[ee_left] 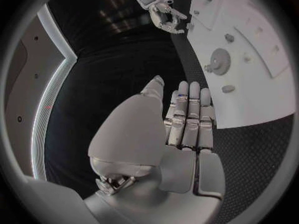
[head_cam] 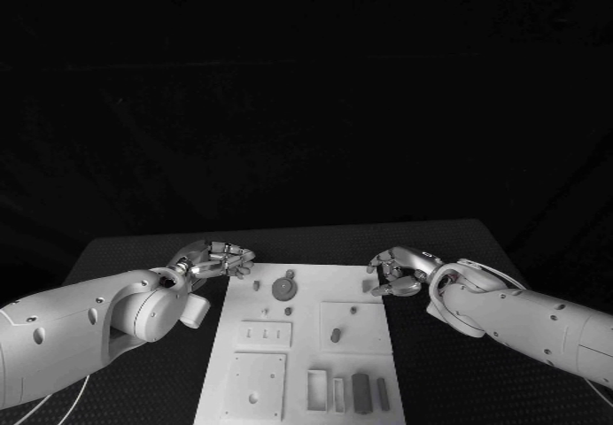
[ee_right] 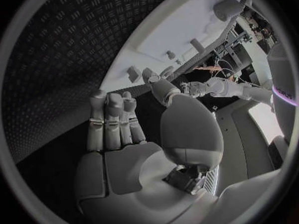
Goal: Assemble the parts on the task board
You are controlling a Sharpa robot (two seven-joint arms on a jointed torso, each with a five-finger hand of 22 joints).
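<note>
The white task board lies in the middle of the table between my two hands. A round toothed part rests near its far end, also seen as the toothed part in the left wrist view. Small pegs lie around it. Two dark bars lie beside empty slots at the near end. My left hand hovers just off the board's far left corner, fingers partly curled and holding nothing. My right hand is at the far right edge, its palm bare.
The black table has a ridged surface and stretches to both sides of the board. Raised white blocks with holes and slots take up the board's near half. Each arm reaches in from its own side.
</note>
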